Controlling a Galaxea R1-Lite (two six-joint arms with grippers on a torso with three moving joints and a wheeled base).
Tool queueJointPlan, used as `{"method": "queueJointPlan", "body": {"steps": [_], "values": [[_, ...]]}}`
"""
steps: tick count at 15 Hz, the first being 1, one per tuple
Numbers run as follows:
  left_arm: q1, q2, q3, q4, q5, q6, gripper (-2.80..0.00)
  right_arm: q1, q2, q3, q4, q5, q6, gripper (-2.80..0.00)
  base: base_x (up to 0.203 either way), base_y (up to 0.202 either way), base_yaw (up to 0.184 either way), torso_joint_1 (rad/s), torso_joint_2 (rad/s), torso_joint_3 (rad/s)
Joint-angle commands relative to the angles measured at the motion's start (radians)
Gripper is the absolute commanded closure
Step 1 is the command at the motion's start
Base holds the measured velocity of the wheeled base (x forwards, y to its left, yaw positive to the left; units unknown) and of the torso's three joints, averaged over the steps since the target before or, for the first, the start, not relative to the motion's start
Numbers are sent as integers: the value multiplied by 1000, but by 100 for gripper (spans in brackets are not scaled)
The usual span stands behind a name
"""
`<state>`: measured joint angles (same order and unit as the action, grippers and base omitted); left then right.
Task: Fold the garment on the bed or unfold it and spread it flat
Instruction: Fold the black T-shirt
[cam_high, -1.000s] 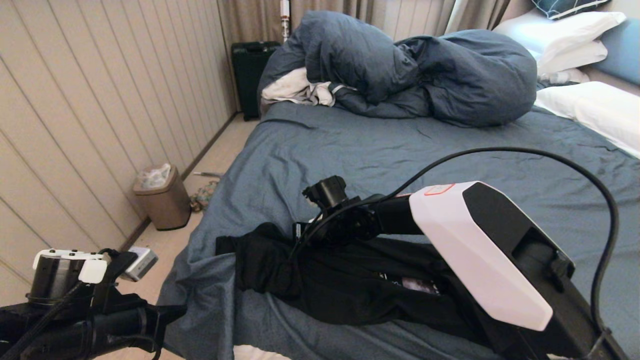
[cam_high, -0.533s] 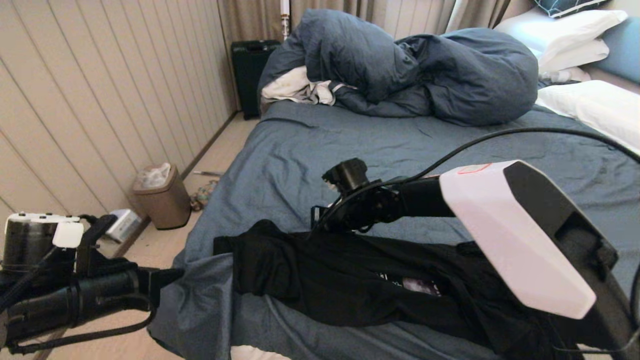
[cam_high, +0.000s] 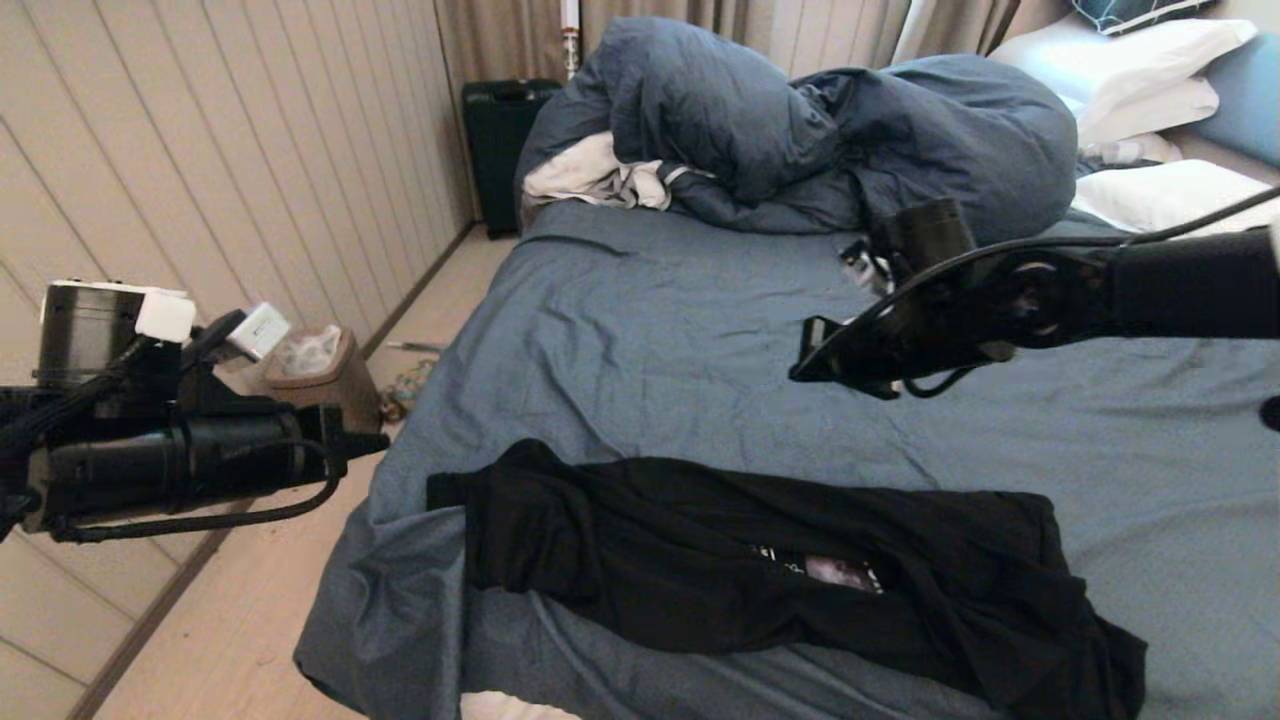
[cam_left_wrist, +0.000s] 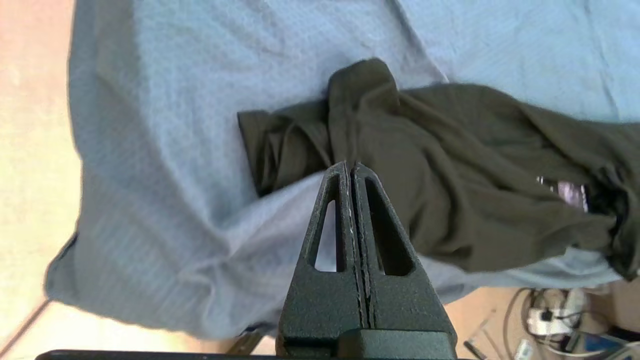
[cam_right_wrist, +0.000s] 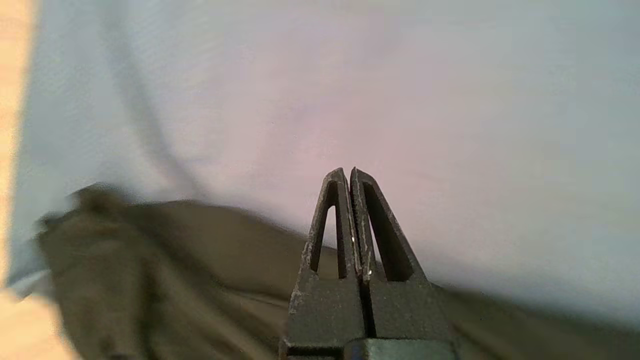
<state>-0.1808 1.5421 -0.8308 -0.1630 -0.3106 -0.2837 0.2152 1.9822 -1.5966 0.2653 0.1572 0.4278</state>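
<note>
The black T-shirt (cam_high: 760, 570) lies crumpled in a long band across the near part of the bed (cam_high: 660, 330); a bit of grey print and white lettering (cam_high: 830, 572) shows in a fold. My right gripper (cam_high: 805, 372) hangs shut and empty well above the slate-blue sheet, beyond the shirt. My left gripper (cam_high: 375, 442) is shut and empty, off the bed's left edge over the floor. In the left wrist view the gripper (cam_left_wrist: 349, 167) points at the shirt's (cam_left_wrist: 450, 170) left end. In the right wrist view the gripper (cam_right_wrist: 348, 172) is over bare sheet, the shirt (cam_right_wrist: 175, 250) below it.
A bulky dark-blue duvet (cam_high: 820, 130) with a white cloth (cam_high: 590, 175) is heaped at the far end. White pillows (cam_high: 1160, 190) lie at the far right. A bin (cam_high: 320, 375) and a black case (cam_high: 500, 140) stand on the floor by the panelled wall.
My right arm has lifted off the shirt and swung up and to the right, uncovering the whole garment. My left arm has risen. The shirt lies as before.
</note>
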Motion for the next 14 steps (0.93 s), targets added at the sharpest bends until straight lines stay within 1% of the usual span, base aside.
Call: {"method": "queueJointPlan", "body": {"steps": [1, 3, 5, 7, 8, 9, 12, 13, 14], "values": [[-18, 80, -40, 1, -1, -7, 0, -135, -155, 135, 12, 3, -20, 0, 0, 0, 0, 0, 0, 0], [-19, 110, -39, -8, 1, -7, 0, -268, -251, 306, 18, 7, -100, 0, 0, 0, 0, 0, 0, 0], [-14, 101, -21, -7, 1, -12, 0, -378, -343, 445, 18, 42, -181, 0, 0, 0, 0, 0, 0, 0], [-14, 99, 20, -10, 3, -14, 0, -492, -403, 544, 19, 101, -328, 0, 0, 0, 0, 0, 0, 0], [-15, 96, 35, -10, 6, -15, 0, -548, -410, 583, 23, 131, -409, 0, 0, 0, 0, 0, 0, 0], [-16, 96, 42, -10, 8, -14, 0, -594, -406, 611, 26, 157, -472, 0, 0, 0, 0, 0, 0, 0], [-14, 122, 45, -10, 10, -15, 0, -657, -327, 648, 27, 197, -572, 0, 0, 0, 0, 0, 0, 0], [-14, 116, 48, -10, 11, -14, 0, -664, -304, 669, 28, 203, -636, 0, 0, 0, 0, 0, 0, 0], [-15, 102, 56, -10, 11, -14, 0, -665, -298, 692, 28, 207, -680, 0, 0, 0, 0, 0, 0, 0]]}}
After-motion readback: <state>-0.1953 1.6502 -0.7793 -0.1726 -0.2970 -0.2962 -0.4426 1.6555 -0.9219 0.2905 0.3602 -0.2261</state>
